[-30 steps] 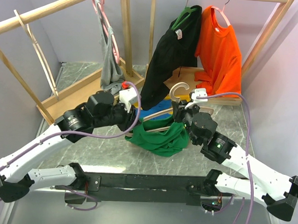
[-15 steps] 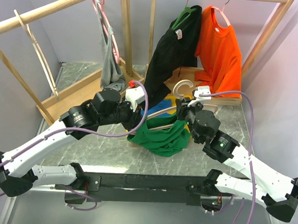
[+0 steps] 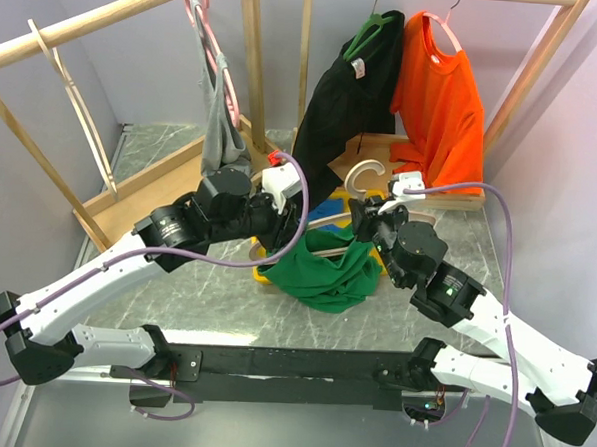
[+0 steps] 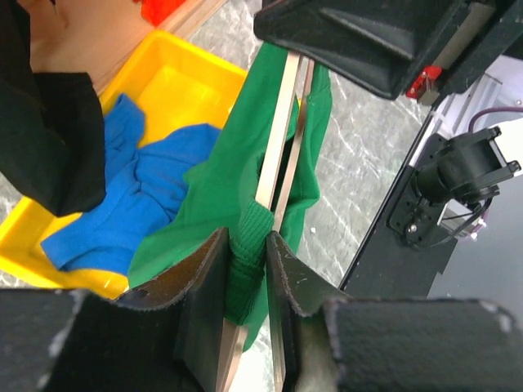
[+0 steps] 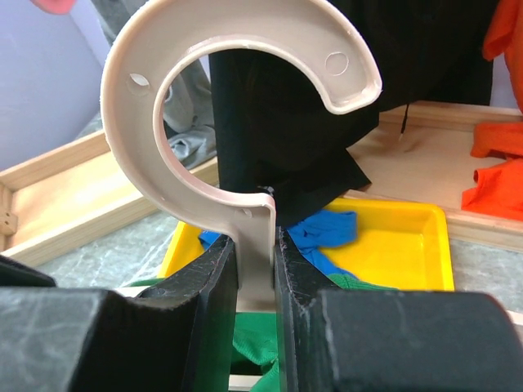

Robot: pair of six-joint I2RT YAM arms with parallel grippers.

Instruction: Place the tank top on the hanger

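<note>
Yellow bin [image 4: 196,82] holds blue garment [image 4: 122,196]; left gripper [image 4: 245,241] pinches tank top [image 4: 212,196], perhaps its strap; right gripper [image 5: 256,253] clamps hanger [image 5: 245,20].

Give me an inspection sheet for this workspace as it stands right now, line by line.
Surface: grey marbled table.
Job's things: tank top bunched around the hanger's bars.
Clutter: yellow tray holding a blue garment.
Grippers: left gripper shut on the tank top's edge; right gripper shut on the hanger's neck, below the hook.
Cables: purple cable loops off each wrist.
Surroundings: wooden rack; black garment, orange shirt and grey top hanging.
</note>
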